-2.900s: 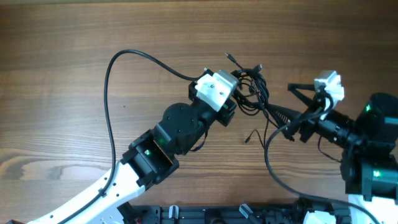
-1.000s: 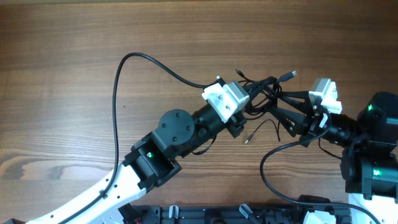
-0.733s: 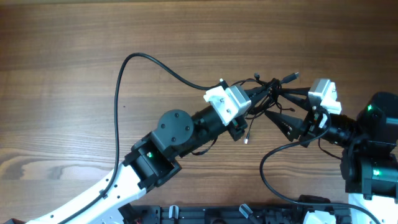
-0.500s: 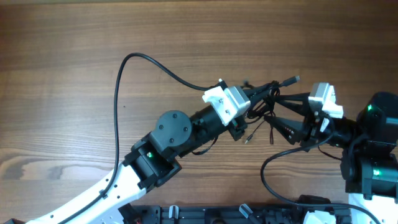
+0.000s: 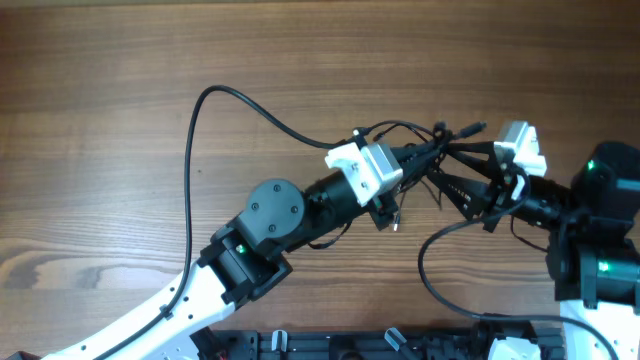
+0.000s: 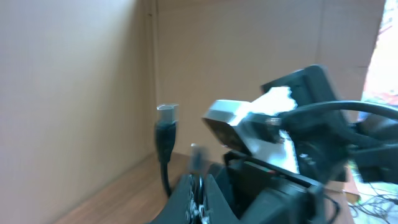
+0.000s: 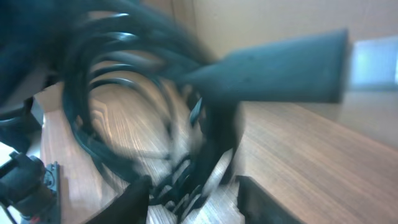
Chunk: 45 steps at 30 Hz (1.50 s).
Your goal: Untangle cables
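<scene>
The cables [image 5: 436, 148] hang bunched high above the counter [image 5: 100, 60], toward its right edge and midway between far and near edges. The clenched left claw [image 5: 418, 158] pinches them, and the released right claw [image 5: 442, 164] straddles the strands. The step in hand looks like singling out one cord, so the right claw should next close on one strand, perhaps the one ending in the plug [image 5: 469, 129], and draw it rightward clear of the right arm's thick cable [image 5: 421, 262] looping nearby.

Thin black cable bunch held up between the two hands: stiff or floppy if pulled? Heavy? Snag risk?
Probably floppy: the thin black cable bunch sags in loops from the left hand, one plug end dangling below. Likely light, its strands being far thinner than either hand. Loops may snag on the right hand, whose fingers are spread.
</scene>
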Available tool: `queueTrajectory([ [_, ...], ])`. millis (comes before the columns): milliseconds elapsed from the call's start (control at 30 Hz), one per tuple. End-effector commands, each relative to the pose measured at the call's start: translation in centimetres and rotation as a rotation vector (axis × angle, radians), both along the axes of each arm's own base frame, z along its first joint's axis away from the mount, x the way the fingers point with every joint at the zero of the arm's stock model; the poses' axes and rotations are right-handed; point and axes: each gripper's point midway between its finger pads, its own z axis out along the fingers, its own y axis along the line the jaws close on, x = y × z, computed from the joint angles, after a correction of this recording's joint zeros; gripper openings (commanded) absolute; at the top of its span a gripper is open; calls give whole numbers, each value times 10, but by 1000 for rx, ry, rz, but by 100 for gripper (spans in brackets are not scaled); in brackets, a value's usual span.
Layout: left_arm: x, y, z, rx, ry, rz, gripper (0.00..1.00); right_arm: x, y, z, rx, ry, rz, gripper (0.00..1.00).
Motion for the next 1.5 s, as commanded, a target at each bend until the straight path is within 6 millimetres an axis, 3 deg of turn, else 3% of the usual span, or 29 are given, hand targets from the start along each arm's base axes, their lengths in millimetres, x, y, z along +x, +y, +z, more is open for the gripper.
queueTrajectory([
  [0,-11,-3,9,-18,-13,-60,4,-9,9,7,56,9,108,30],
  [133,-3,1,9,-25,-3,-6,4,-23,15,15,102,5,199,9],
  [200,7,6,9,-31,8,53,4,-25,16,16,108,5,209,4],
  [300,26,17,6,-36,37,178,4,-25,16,15,109,6,209,4],
  [500,80,73,-18,-128,265,606,4,-36,19,23,140,-13,280,4],
  [667,89,90,-42,-86,339,729,4,-40,21,34,147,-74,331,4],
  [767,89,90,-57,-39,373,737,4,-37,20,46,150,-84,329,4],
  [867,88,90,-66,-37,419,740,4,-28,18,55,150,-88,286,8],
  [1000,88,91,-72,-66,480,739,4,4,7,60,171,-39,84,7],
  [1067,87,91,-73,-68,483,738,4,32,-9,58,222,46,-113,10],
  [1100,87,91,-72,-69,483,736,4,40,-15,57,241,72,-175,13],
  [1133,87,91,-72,-70,482,736,4,53,-27,54,278,123,-287,24],
  [1167,86,90,-71,-71,482,730,4,63,-39,50,312,168,-388,25],
  [1200,86,90,-69,-76,481,722,4,70,-47,47,337,199,-454,32],
  [1267,83,89,-64,-90,477,701,4,67,-44,47,324,189,-428,41],
  [1367,81,87,-59,-100,470,682,4,38,-15,47,163,14,-161,45],
  [1400,78,84,-55,-104,465,651,4,24,-5,41,100,-54,-51,45],
  [1467,74,80,-45,-127,457,604,4,15,-1,22,-1,-128,8,45],
])
